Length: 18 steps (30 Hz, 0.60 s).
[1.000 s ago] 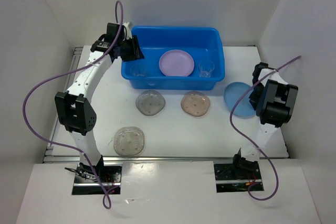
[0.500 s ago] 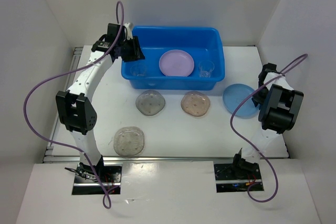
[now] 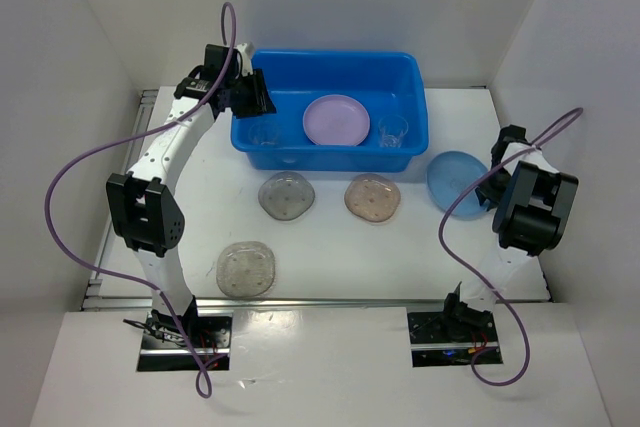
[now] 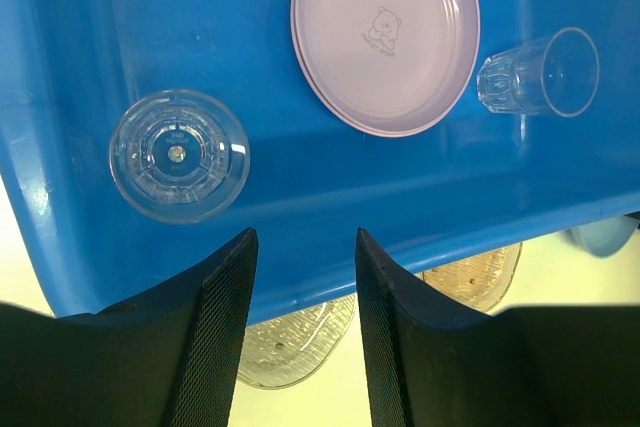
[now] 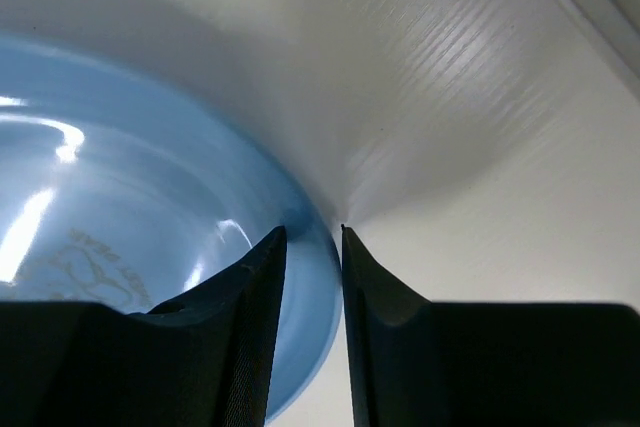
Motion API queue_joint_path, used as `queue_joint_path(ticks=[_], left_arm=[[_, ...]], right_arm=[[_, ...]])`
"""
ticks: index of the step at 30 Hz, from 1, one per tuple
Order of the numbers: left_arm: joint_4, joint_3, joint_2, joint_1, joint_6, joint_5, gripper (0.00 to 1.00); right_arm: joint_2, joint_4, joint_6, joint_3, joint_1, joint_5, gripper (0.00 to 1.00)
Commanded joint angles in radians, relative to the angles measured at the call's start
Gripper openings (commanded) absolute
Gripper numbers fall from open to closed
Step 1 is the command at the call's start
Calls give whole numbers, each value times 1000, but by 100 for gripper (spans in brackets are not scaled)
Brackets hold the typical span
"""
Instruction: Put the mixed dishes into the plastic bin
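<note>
The white table [image 3: 330,247] carries the large bright blue rectangular plastic bin [image 3: 330,159] at the middle of its far edge. The flat round blue plate [image 3: 455,185] sits outside the bin, near the table's right edge, with your right tool [image 5: 310,237] open astride its rim. I judge the plate light, stiff and slick, so grip well in on the rim or it may swing or slip.

The flat round lavender plate [image 3: 336,119] lies in the bin. A greyish speckled plate [image 3: 287,195] and a tan speckled plate [image 3: 372,197] wait mid-table, and a second greyish plate [image 3: 246,269] lies near the near edge. Both small clear cups [image 3: 393,130] [image 3: 262,134] are inside the bin. Your left tool [image 4: 302,242] hangs over the bin's left end, fingers apart and empty.
</note>
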Motion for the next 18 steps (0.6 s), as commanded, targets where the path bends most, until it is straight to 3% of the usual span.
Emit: queue_joint_path(ticks=[1,6,9,18], left_arm=[[19,10,9,-2,24,11,52],[19,10,9,-2,24,11,52],[19,10,18,-2,24,11,52],[19,10,18,-2,24,11,52]], right_arm=[[-35,54,53,-28,-19,-35,34],[-56,101,73,-75,-28,-44,34],[-84,129,82,-95,-28,-44,22],[-180,218,102,-155,-28,-33,1]])
